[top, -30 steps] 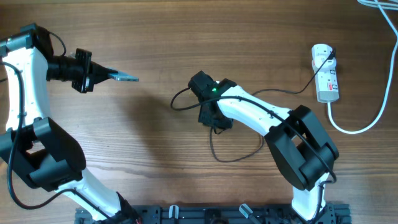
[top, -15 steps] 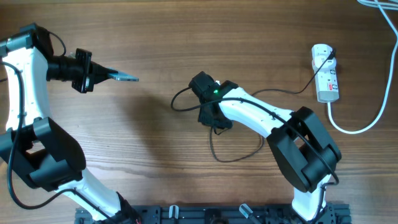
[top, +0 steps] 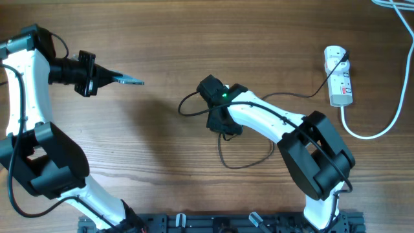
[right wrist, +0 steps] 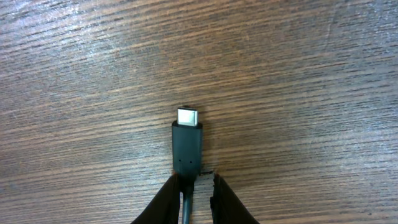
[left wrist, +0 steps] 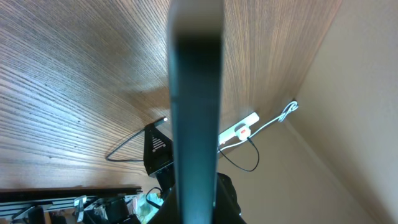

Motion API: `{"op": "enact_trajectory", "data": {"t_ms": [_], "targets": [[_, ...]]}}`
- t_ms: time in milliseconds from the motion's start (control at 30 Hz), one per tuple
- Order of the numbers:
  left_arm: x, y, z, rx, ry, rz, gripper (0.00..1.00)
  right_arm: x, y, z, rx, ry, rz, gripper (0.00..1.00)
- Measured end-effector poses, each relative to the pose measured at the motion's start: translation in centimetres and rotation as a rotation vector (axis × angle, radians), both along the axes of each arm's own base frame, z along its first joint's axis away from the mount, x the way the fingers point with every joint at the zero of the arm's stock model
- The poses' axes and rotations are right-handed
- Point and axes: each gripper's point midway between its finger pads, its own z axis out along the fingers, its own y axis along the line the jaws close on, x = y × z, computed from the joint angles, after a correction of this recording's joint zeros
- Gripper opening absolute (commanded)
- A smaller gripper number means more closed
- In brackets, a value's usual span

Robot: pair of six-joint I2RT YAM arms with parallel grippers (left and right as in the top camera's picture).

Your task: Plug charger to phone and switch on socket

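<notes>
On the wooden bench (top: 162, 39) the job looks roughly half set up, with neither of its 2 steps finished. The white power strip (top: 339, 76) lies at the far right with its thick white cord (top: 381, 129) looping off, well apart from both arms, and its switch has no tool near it. The left tool (top: 103, 77) is clamped on 1 end of the phone (top: 126, 80), holding it edge-on above the bench at the left; the left wrist view shows only its dark, thin side (left wrist: 196, 112). The charger (top: 239, 162), a thin black cable, curls across mid-bench and runs up to the strip. The right tool (right wrist: 194, 200) is still partly open around it just behind the USB-C plug (right wrist: 186, 134), whose metal tip is bare and close over the wood. Plug and phone remain well apart, so bringing them together, mating them and pressing the switch are left.
</notes>
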Motion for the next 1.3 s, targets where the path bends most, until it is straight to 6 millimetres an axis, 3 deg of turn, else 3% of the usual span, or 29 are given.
{"op": "enact_trajectory", "data": {"t_ms": [467, 733, 1300], "targets": [[-0.01, 0.01, 0.00, 0.000, 0.000, 0.000, 0.05, -0.32, -0.09, -0.02, -0.011, 0.007, 0.005, 0.18], [-0.01, 0.01, 0.00, 0.000, 0.000, 0.000, 0.05, -0.40, -0.25, -0.04, -0.022, 0.007, 0.006, 0.08], [0.23, -0.12, 0.20, -0.001, -0.050, -0.035, 0.04, -0.58, -0.43, 0.12, -0.030, 0.011, 0.057, 0.04]]}}
